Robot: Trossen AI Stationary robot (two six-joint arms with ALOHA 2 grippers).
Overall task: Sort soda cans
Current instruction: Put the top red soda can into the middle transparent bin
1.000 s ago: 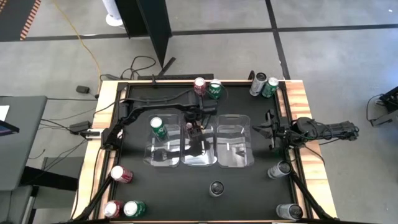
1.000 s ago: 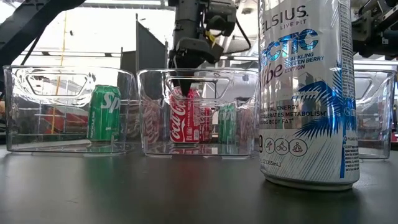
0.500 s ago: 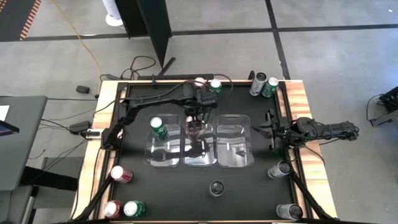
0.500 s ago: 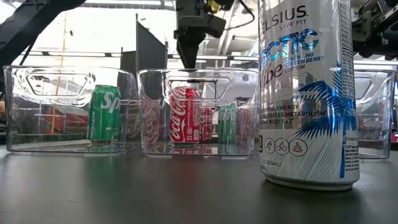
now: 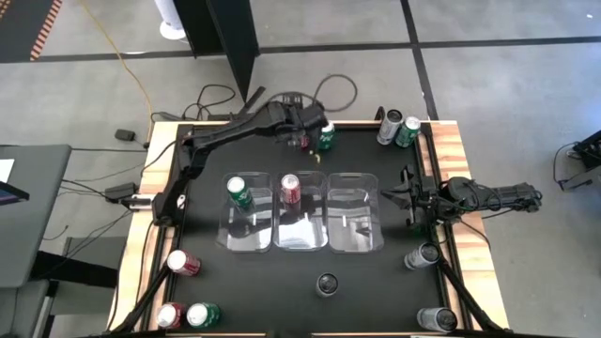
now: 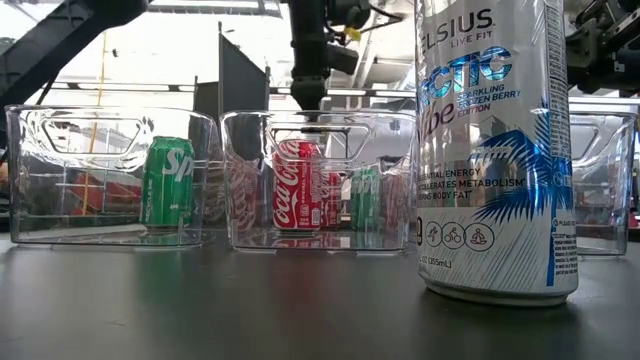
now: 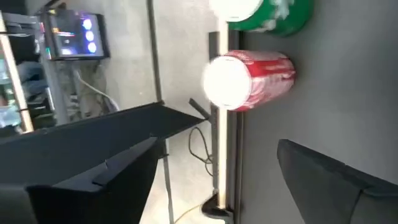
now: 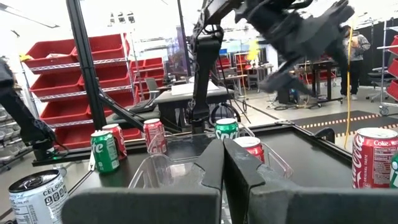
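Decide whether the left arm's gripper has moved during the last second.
Yes. The left gripper left the middle clear plastic tray, where the red metal can stands, and reached the table's far edge.

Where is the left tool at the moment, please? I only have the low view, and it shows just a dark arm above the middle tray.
Observer: The left tool is at the table's far edge, open and empty, pointing at a red can that stands beside a green can.
Operator: Thank you. And the right arm?
Observer: The right tool waits shut, next to the right tray.
Operator: Has that tray received anything?
Observer: No, it holds no cans; all four silver cans stand outside the trays.
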